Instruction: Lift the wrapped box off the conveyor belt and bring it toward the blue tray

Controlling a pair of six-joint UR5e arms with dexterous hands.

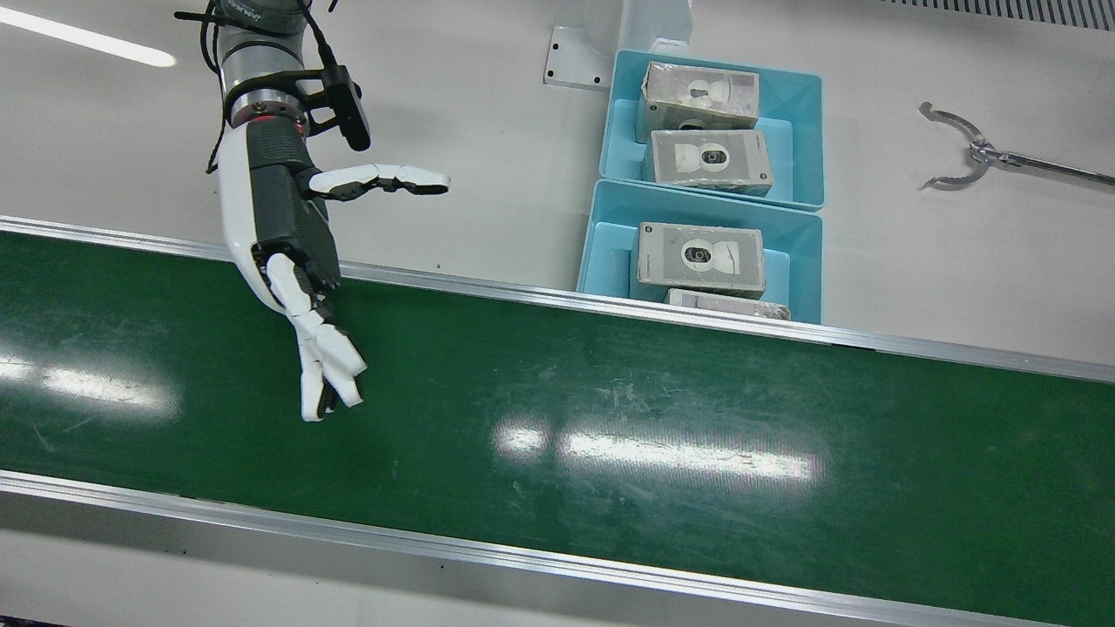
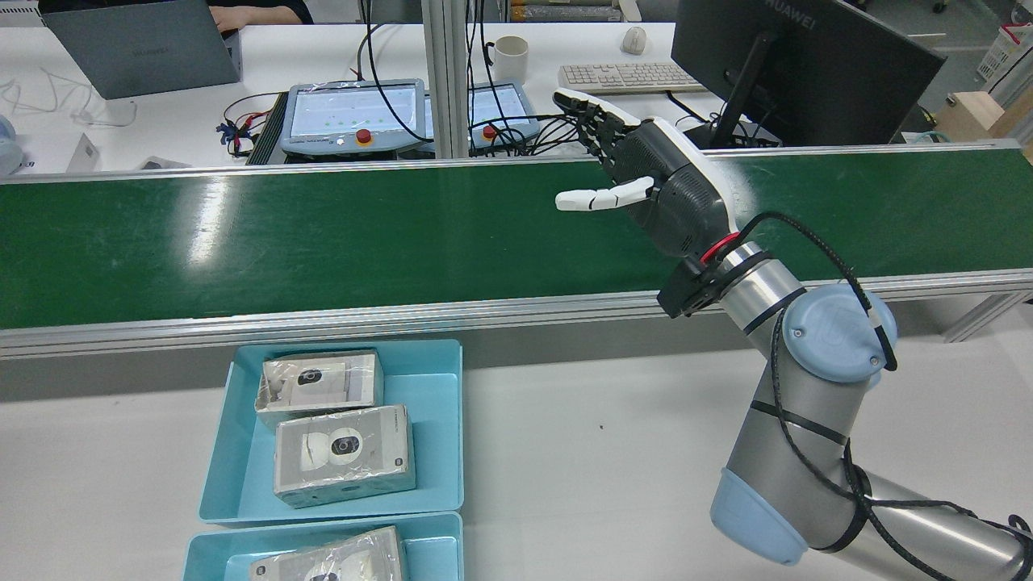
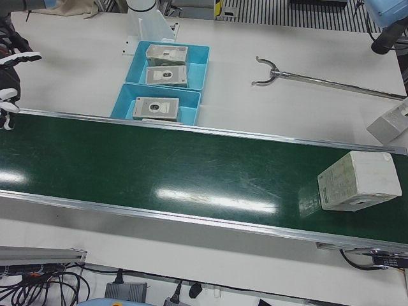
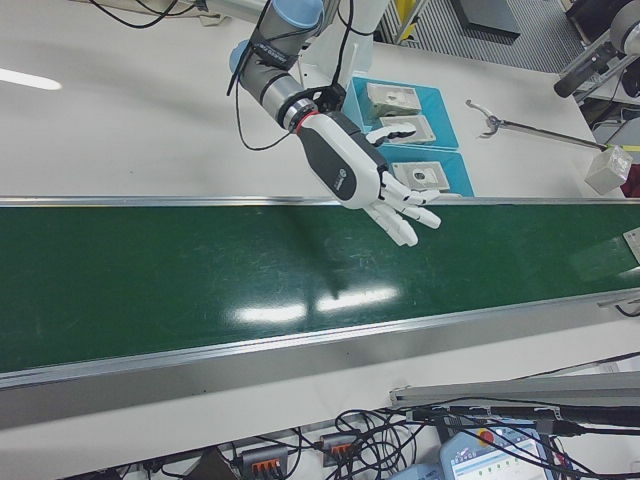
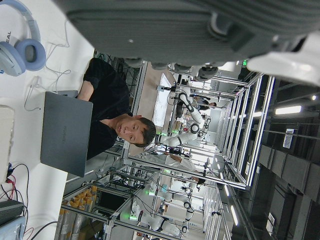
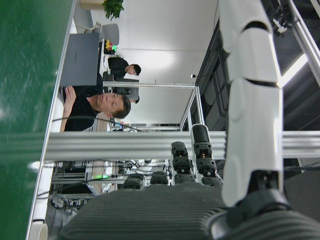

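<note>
Belt: green conveyor belt [image 1: 662, 435] runs the width of the station between metal rails.
Box: wrapped box [image 3: 359, 180] sits on the belt at its far end, on the robot's left side, seen whole only in the left-front view; nothing touches it.
Right hand: right hand [image 1: 300, 252] hangs over the belt's near rail, palm bare, fingers [image 1: 327, 366] spread and stretched out, holding nothing. Well apart from the box.
Left hand: left hand [image 5: 200, 30] shows only in its own camera, as a dark palm filling the top edge; cannot tell whether its fingers are spread or curled.
Trays: two blue trays [image 1: 806, 131] side by side on the white table [image 1: 488, 131], just beside the belt; each holds wrapped boxes [image 1: 701, 257] lying flat.
Tool: metal reaching claw [image 1: 962, 157] lies on the table, apart from the trays.
Desk: a seated person [image 6: 95, 107] behind a laptop [image 2: 141, 48].
</note>
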